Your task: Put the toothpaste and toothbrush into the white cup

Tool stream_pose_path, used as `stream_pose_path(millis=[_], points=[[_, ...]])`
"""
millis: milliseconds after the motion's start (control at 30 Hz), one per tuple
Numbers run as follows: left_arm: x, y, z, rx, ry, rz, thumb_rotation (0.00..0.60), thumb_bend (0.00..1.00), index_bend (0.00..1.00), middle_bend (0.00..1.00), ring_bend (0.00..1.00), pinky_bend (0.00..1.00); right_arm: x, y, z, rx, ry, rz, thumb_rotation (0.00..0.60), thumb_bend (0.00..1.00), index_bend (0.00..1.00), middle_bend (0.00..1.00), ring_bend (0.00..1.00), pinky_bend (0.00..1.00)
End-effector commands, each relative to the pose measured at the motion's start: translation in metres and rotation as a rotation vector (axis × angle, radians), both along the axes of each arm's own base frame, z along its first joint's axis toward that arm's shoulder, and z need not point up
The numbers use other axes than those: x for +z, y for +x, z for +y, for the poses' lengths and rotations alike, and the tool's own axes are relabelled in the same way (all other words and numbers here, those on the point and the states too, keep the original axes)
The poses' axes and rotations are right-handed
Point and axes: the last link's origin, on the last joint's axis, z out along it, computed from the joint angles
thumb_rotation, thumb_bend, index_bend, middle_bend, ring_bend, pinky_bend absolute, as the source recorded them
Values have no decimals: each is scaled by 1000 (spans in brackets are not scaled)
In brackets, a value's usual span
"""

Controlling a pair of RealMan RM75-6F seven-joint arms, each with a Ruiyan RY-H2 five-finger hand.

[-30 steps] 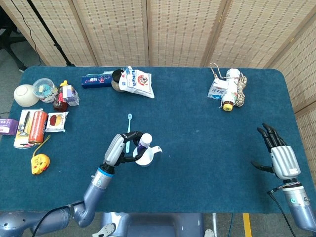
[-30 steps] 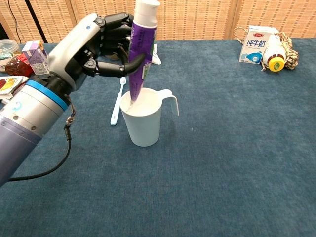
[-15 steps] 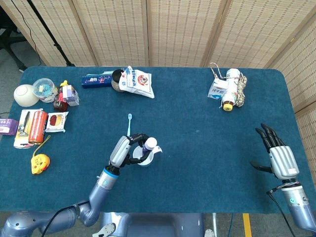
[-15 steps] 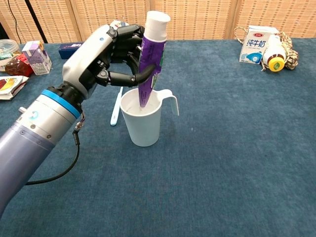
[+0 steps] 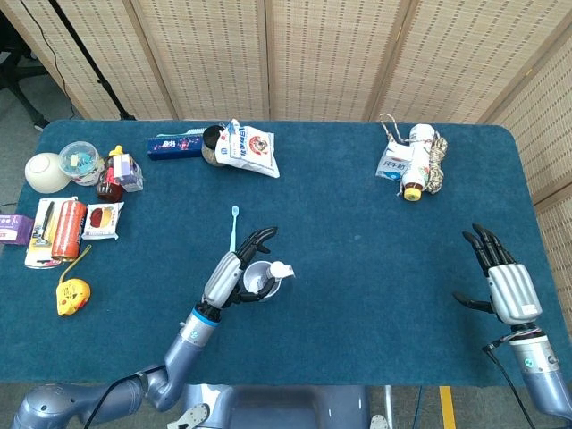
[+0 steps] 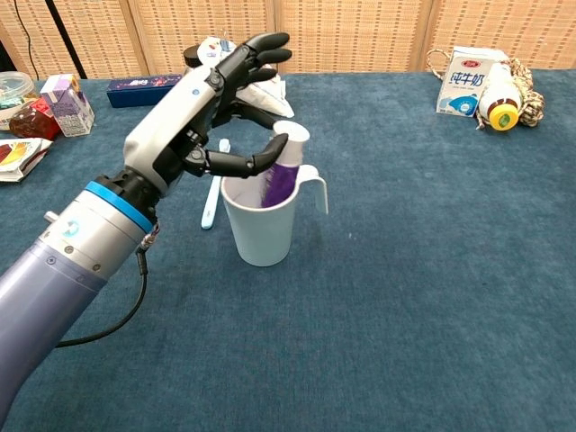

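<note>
progress: about half done, by my read; toothpaste in, toothbrush still out
left hand: silver-and-black left hand (image 6: 205, 108) hovers over the cup rim, fingers spread wide, holds nothing; thumb tip close to the tube cap, cannot tell if it touches
white cup: white plastic cup with side handle (image 6: 261, 227) stands upright on the worktop, near centre-left
toothpaste: purple toothpaste tube with white cap (image 6: 283, 166) stands in the white cup, cap end up, leaning toward the handle side
toothbrush: light-blue toothbrush (image 5: 233, 229) lies flat on the worktop just behind the white cup, apart from it
left to do: pick up the toothbrush and drop it into the white cup beside the tube
right hand: right hand (image 5: 507, 284) hovers near the worktop's right edge, well apart, fingers open, holds nothing
worktop: table covered in dark blue carpet-like cloth (image 5: 357, 268)
far side: milk carton with bottle and rope (image 5: 409, 164) at far right; snack bag and long blue box (image 5: 183, 144) at far middle; bowl, jars, packets, yellow tape measure along the left edge
room: woven tan folding screens (image 5: 322, 54) behind the worktop
</note>
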Motion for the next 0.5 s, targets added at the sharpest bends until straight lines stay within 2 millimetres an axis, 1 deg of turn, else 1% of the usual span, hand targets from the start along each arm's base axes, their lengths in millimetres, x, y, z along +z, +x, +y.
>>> stream_pose_path(millis=[33,133,167,233,267,333,400,433,500], points=[[5,-2,-1,-5,8,-11,600,405,61,85,62,286,0,0,0,1,1,0,600,0,0,0,0,255],[14,-4,-2,-16,33,-25,600,405,56,80,61,277,-1,1,0,2,3,0,600,0,0,0,0,256],[20,-6,-2,-23,46,-31,600,405,56,78,60,270,-1,1,1,3,4,0,600,0,0,0,0,256],[39,-14,1,-45,112,-4,600,405,56,64,51,244,0,1,1,5,1,-2,600,0,0,0,0,256],[44,-17,2,-50,123,13,600,405,55,52,41,228,0,2,1,5,0,-3,600,0,0,0,0,256],[54,-23,7,-63,148,79,600,404,32,11,9,139,1,2,2,5,-2,-5,600,0,0,0,0,256],[66,-32,15,-74,164,183,600,403,7,0,0,64,2,2,2,4,-6,-7,600,0,0,0,0,256],[69,-35,17,-78,163,219,600,403,0,0,0,37,2,2,2,4,-7,-8,600,0,0,0,0,256],[80,-47,28,-93,167,374,600,402,0,0,0,16,3,2,2,3,-6,-10,600,0,0,0,0,256]])
